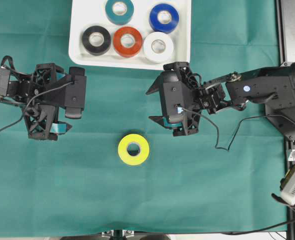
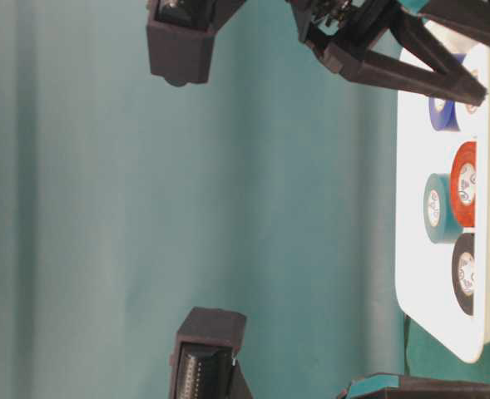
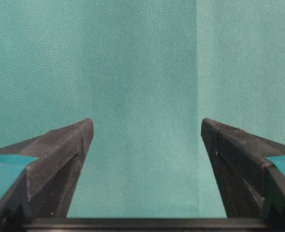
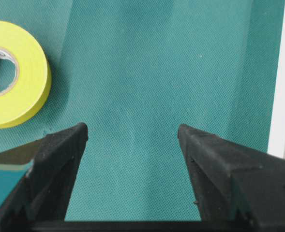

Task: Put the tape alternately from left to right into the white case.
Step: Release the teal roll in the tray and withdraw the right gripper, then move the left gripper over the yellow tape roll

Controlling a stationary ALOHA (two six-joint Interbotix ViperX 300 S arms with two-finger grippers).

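Note:
The white case [image 1: 77,55] lies at the top centre and holds the teal [image 1: 119,10], blue [image 1: 164,17], black [image 1: 97,40], orange-red [image 1: 127,41] and white [image 1: 158,46] rolls of tape. A yellow roll [image 1: 133,149] lies flat on the cloth, below and between the arms. My left gripper [image 1: 62,101] hangs open over bare cloth left of the yellow roll, and the left wrist view shows nothing between its jaws [image 3: 147,128]. My right gripper [image 1: 163,97] is open just below the case. Its wrist view has the yellow roll [image 4: 31,82] at upper left and the case rim [image 4: 277,96] at right.
A green cloth [image 1: 212,190] covers the table. A black cable [image 1: 222,140] trails from the right arm across the cloth. Dark equipment [image 1: 292,30] stands along the right edge. The table-level view shows the case [image 2: 419,283] side-on with rolls in it.

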